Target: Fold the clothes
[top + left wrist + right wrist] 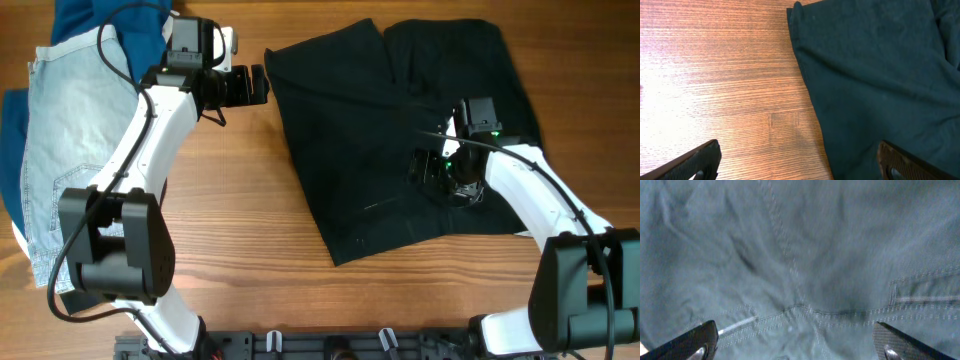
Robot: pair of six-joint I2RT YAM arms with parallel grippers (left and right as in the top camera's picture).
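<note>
A pair of black shorts (400,120) lies spread flat on the wooden table (250,220), right of the middle. My left gripper (262,85) is open and empty, just off the shorts' upper left corner; in the left wrist view its fingers (800,167) straddle the shorts' left edge (880,75). My right gripper (425,168) is open and empty, low over the middle of the shorts. The right wrist view shows seams and a crotch join of the shorts (800,280) between the fingers (797,347).
A light blue denim garment (60,130) and a darker blue cloth (90,20) lie piled at the table's left edge, under the left arm. Bare wood lies in front of the shorts.
</note>
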